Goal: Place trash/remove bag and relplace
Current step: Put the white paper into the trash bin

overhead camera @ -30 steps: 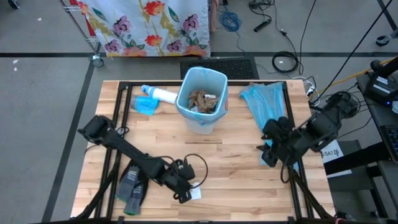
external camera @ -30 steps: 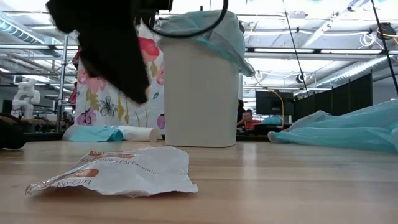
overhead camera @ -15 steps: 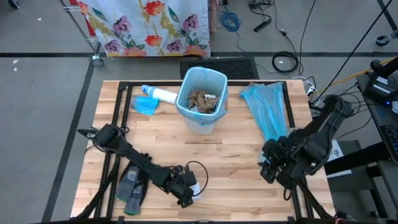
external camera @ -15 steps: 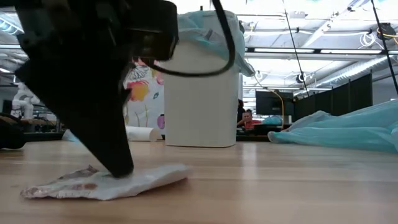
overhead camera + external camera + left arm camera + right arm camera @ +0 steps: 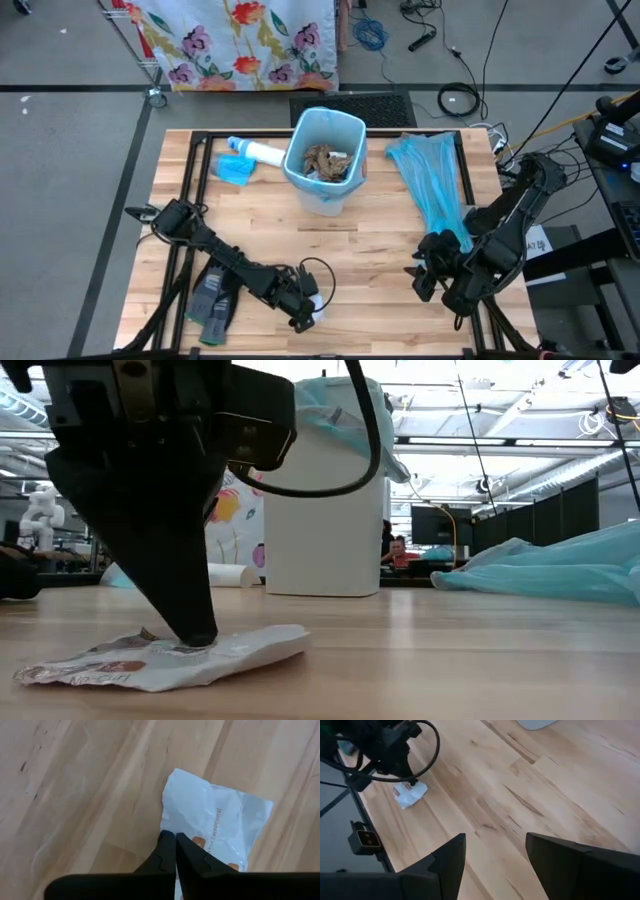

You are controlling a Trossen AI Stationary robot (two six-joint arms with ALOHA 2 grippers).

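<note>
Fingers of the left gripper are pinched together on the edge of a flat, crinkled white wrapper lying on the pale butcher-block wooden table, at its near edge. From the left wrist view I can read "For Exceptional" printed along the wrapper, with small orange-brown marks beside it; from the low view there is reddish print on the underside fold, but I can't make the letters out. In that low view the gripper's dark, wedge-shaped body fills the left side and hides most of what is behind it.

Further out, a pair of dark grey gloves lies beside the left arm, partly under it. Toward the far side of the table stands a white plastic bin lined with a thin pale-blue bag, with brown crumpled paper wads already inside. Left of the bin lie a white tube-shaped bottle and a blue scrap. To its right a loose, glossy blue plastic bag is spread out, its near end covered by the right arm.

The right gripper hovers with its fingers apart over bare wood on the near right side, holding nothing.
</note>
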